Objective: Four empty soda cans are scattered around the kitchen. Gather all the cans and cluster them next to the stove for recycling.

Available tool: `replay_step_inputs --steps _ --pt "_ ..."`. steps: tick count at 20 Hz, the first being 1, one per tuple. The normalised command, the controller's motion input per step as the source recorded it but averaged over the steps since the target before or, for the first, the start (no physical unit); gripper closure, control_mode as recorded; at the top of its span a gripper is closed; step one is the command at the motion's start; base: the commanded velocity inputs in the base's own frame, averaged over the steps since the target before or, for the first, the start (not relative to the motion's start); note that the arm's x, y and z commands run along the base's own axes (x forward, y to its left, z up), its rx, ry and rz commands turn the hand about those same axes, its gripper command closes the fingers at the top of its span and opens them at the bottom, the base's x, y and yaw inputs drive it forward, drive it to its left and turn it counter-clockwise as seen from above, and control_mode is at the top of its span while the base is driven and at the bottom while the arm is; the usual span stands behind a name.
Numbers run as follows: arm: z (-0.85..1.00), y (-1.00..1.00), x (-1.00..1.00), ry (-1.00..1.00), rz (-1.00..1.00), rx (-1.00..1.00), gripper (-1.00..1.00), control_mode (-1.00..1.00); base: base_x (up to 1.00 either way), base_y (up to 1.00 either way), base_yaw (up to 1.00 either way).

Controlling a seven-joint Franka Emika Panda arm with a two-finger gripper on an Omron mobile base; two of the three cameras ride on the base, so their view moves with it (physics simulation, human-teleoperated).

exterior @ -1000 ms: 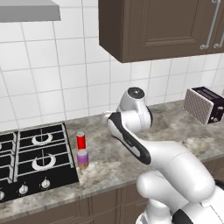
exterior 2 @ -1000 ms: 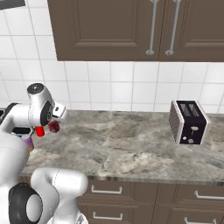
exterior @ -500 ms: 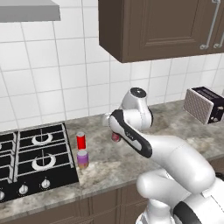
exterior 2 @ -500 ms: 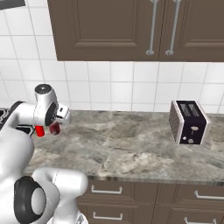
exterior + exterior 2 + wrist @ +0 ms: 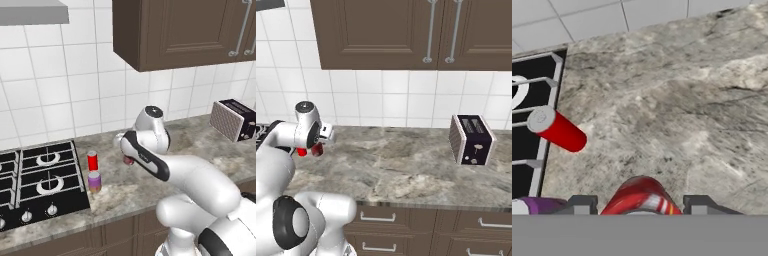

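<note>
My gripper is shut on the dark red can and holds it just above the grey counter, right of the stove. In the hand view the dark red can sits between the two fingertips. The bright red can stands upright at the stove's right edge, with a purple can just in front of it. Both lie left of the gripper in the hand view: bright red can, purple can. The gripper also hangs over the counter's left end in the right base view.
A dark toaster stands on the counter far to the right, also toaster. White wall tiles rise behind the counter and brown cabinets hang overhead. Bare marbled counter stretches right of the cans.
The gripper has come down closer to the counter with the dark red can in it. The two cans by the stove have not moved.
</note>
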Motion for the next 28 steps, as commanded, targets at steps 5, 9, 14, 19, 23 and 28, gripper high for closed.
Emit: replay_step_inputs --steps 5,9,14,19,23,28 --pt "0.02 0.19 0.3 0.23 0.01 -0.03 1.0 -1.0 0.0 0.0 0.0" --pt "0.0 0.0 0.34 0.12 0.04 0.0 1.0 -1.0 0.0 0.0 0.0" --pt "-0.26 0.12 0.1 -0.05 0.01 0.0 1.0 -1.0 0.0 0.0 0.0" --pt "-0.24 0.19 0.04 -0.14 0.0 -0.03 1.0 -1.0 0.0 0.0 0.0" --pt "-0.14 0.12 0.18 -0.08 0.0 -0.03 1.0 -1.0 0.0 0.0 0.0" --pt "0.0 0.03 0.3 0.01 0.0 0.0 1.0 -1.0 0.0 0.0 0.0"
